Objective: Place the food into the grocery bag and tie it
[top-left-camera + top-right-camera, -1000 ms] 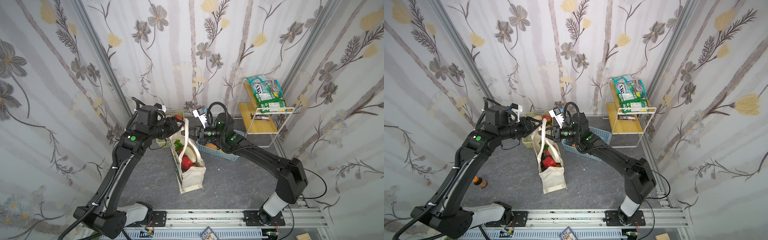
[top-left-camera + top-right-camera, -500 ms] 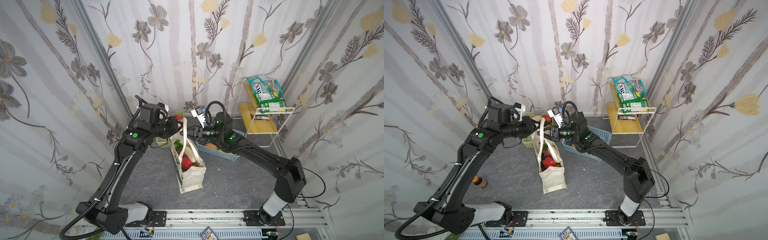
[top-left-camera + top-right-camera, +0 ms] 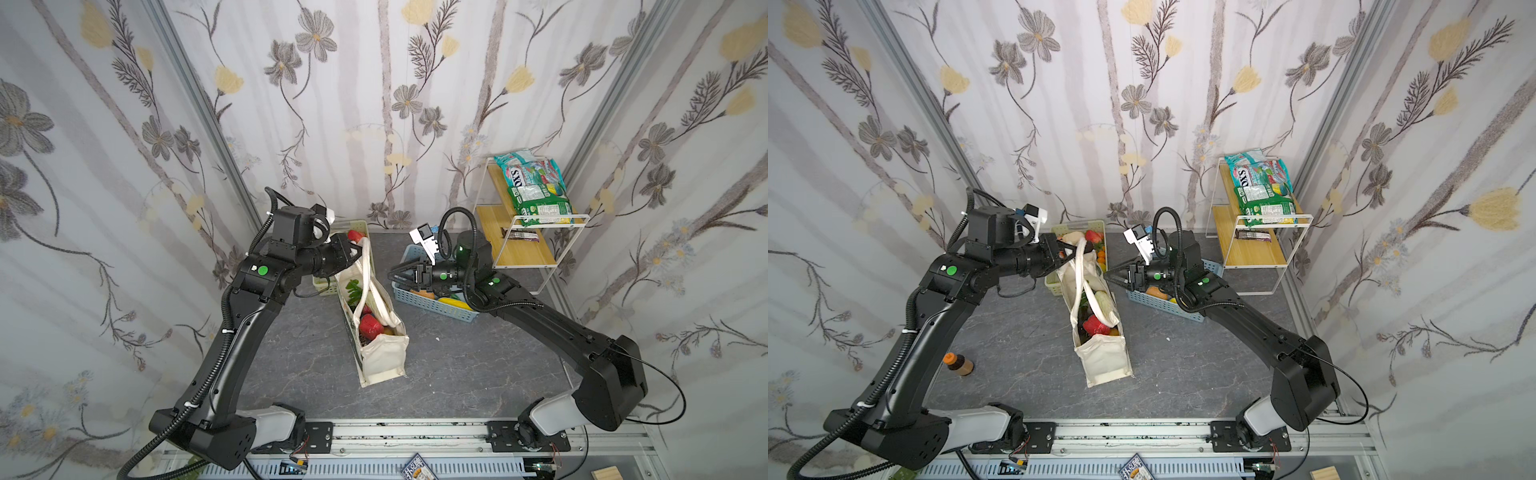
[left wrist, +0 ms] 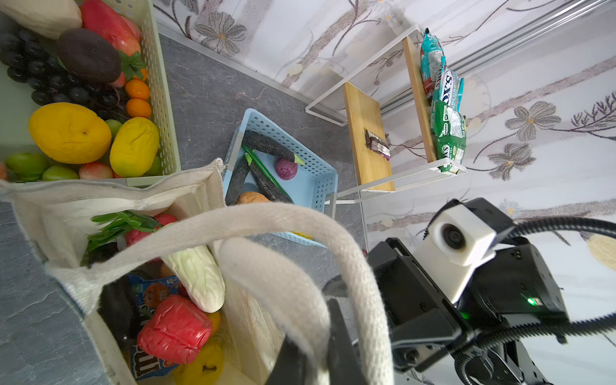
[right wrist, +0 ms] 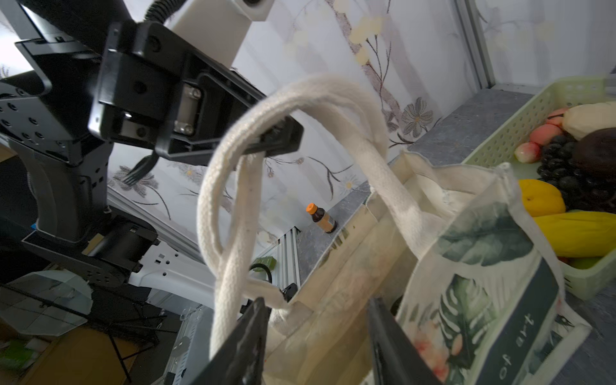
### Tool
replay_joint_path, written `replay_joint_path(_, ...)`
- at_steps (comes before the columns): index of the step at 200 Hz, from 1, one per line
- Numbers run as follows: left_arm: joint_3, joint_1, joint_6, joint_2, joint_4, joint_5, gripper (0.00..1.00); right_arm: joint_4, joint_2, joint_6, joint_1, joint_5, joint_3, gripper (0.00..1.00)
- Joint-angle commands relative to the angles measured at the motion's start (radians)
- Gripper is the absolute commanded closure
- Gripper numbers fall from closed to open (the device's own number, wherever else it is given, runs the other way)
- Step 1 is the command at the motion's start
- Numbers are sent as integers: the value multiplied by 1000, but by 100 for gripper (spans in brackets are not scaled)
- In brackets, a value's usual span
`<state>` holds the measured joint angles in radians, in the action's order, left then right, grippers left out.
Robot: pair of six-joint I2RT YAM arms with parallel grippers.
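Starting at the near edge, the grey stone-look table point(image 3: 291, 353) is carrying the grocery bag point(image 3: 380, 357). It's standing upright with its long axis running away from the robot's base, angling a bit toward the left arm as it goes back. It's soft cream canvas, floppy at the rim, and it's already holding food: a glossy red pepper point(image 4: 175, 330), a pale ribbed veggie point(image 4: 196, 276) and a printed candy packet point(image 4: 151, 295) tucked underneath. Moving back, the strap handles point(image 5: 300, 96) are rising off the bag's far end, and they're thick woven webbing, limp, with both loops bunching and crossing. The left end effector point(image 3: 1071, 250) is clamping those straps, its fingers pressed together with the webbing draping over them, and it's holding them up by the left side of the mouth. The right end effector point(image 3: 395, 276) is sitting just across on the other side of that far end. It's pointing at the straps with its jaws spread apart and nothing in them, and in the right wrist view one strap is hanging just beside a finger. So I'm guessing the tie is hinging on this: the straps are lying between the two, straight ahead of the free right one, toward the left arm. Behind them the pale green basket point(image 3: 359, 226) and blue basket point(image 3: 432, 305) are holding more toy produce. At the back the wire-and-wood shelf point(image 3: 519, 249) is carrying shiny snack packets point(image 3: 536, 191).
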<state>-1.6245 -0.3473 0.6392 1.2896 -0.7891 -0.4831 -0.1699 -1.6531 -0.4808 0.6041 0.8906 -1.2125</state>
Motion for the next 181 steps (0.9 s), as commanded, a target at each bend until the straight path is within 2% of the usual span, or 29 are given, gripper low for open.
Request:
replay_joint_path(1,-3,2,-18,-3,30,-40,94,42,-15,153,13,40,1,52)
replay_joint_path(26,-3,2,-19,5,35,-43,94,18,-52,243,59,92,-20,51)
replay_joint_path(55,1,2,-3,10,48,-52,94,-182,-93,223,81,170,24,49)
replay_joint_path(97,-5,-8,12,19,52,-51,94,-322,-128,219,128,240,32,47)
replay_joint_path(134,10,-21,30,23,56,-46,94,-538,-173,119,142,239,71,41)
replay_joint_path(181,49,-33,77,20,85,-45,94,-661,-235,57,168,233,50,36)
